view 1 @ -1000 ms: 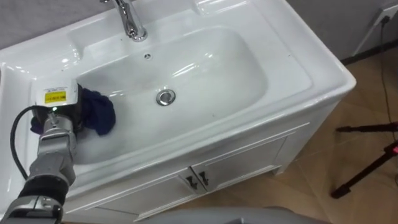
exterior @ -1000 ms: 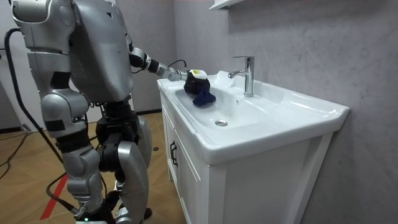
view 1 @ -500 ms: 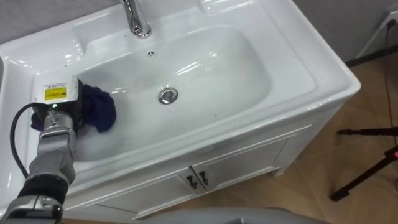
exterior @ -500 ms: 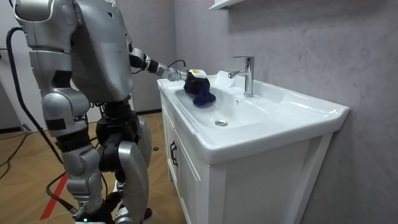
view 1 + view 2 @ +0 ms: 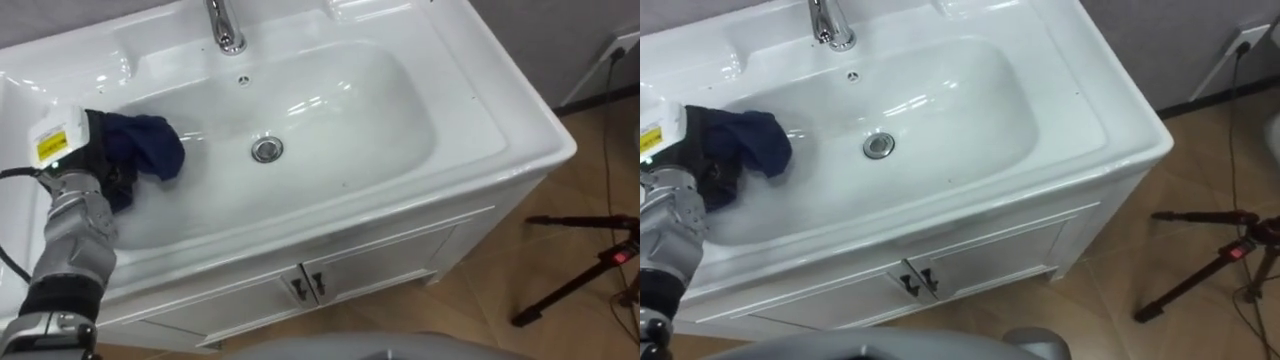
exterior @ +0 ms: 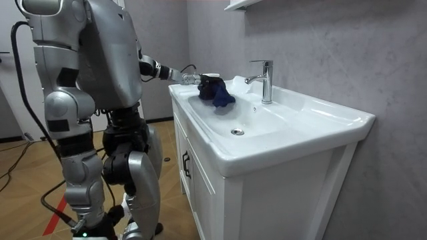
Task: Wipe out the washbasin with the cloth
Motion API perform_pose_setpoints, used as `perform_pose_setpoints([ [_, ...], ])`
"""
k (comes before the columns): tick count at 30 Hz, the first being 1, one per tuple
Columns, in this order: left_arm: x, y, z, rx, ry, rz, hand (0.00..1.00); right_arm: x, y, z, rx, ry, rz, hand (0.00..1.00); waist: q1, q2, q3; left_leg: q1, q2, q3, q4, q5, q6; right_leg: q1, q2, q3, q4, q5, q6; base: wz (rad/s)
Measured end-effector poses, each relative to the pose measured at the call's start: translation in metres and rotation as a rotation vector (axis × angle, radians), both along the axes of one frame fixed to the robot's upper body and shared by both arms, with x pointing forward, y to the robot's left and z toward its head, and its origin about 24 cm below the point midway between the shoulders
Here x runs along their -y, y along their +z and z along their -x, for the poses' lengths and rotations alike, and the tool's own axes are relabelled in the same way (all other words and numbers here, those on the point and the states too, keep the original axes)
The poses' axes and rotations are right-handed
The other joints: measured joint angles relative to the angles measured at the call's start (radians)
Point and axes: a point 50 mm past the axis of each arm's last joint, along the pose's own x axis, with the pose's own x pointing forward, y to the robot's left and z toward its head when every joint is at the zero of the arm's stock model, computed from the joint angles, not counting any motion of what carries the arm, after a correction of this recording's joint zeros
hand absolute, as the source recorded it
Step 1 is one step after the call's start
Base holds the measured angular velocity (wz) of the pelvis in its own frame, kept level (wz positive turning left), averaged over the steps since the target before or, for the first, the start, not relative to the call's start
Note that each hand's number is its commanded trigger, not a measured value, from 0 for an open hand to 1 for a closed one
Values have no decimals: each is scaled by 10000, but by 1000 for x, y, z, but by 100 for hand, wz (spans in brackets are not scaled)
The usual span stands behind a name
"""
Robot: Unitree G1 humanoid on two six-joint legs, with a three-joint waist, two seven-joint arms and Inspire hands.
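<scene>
So we're standing at a white basin on a cabinet with two little door handles, faucet at the back rim, drain mid-bowl, and a black tripod on the wood floor off to our right. Only a cloth sits between the hand and the drain. The dark blue cloth is bunched at the left end of the bowl, right against our left hand, on its drain side. The fingers are buried in the cloth, and they're gripping it
</scene>
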Motion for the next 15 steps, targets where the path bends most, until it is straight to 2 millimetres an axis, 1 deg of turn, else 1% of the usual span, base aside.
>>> perform_pose_setpoints([
  [2,3,10,-4,602,-118,-133,100,0,0,-1,110,28,-10,0,9,17,7,-15,-1,-1,0,0,0,0,-4,-11,-3,1,0,2],
  [3,4,16,-7,999,-182,-226,100,-1,0,-2,195,55,-15,0,7,71,16,-16,-1,-1,-1,0,0,0,-4,-12,-3,1,0,0],
  [6,7,23,-9,1781,-216,-160,100,-2,-1,-3,314,99,-72,0,-37,217,25,-2,3,0,-2,0,0,15,-4,-41,-1,0,0,0],
  [8,8,24,-9,2098,-93,106,100,-3,-1,-4,317,156,-90,0,-32,266,18,36,5,1,-6,1,-1,37,-2,-40,0,-3,-5,0],
  [11,11,24,-9,2470,80,443,100,-4,-1,-4,290,240,-113,0,-3,242,18,41,5,3,-8,0,-1,33,-2,-40,1,-7,-9,0],
  [13,12,24,-9,2653,188,507,100,-6,-2,0,193,202,-162,0,14,178,33,43,2,3,-7,0,-1,26,-2,-34,6,-9,-9,0],
  [14,12,24,-8,2823,335,534,100,-8,-3,0,186,190,-223,0,46,122,22,39,2,3,-7,1,-1,13,-2,-35,13,-15,-10,0],
  [15,12,24,-8,2915,387,514,100,-9,-3,2,156,175,-292,0,73,64,-6,40,3,2,-6,1,-1,6,-1,-38,13,-16,-11,0],
])
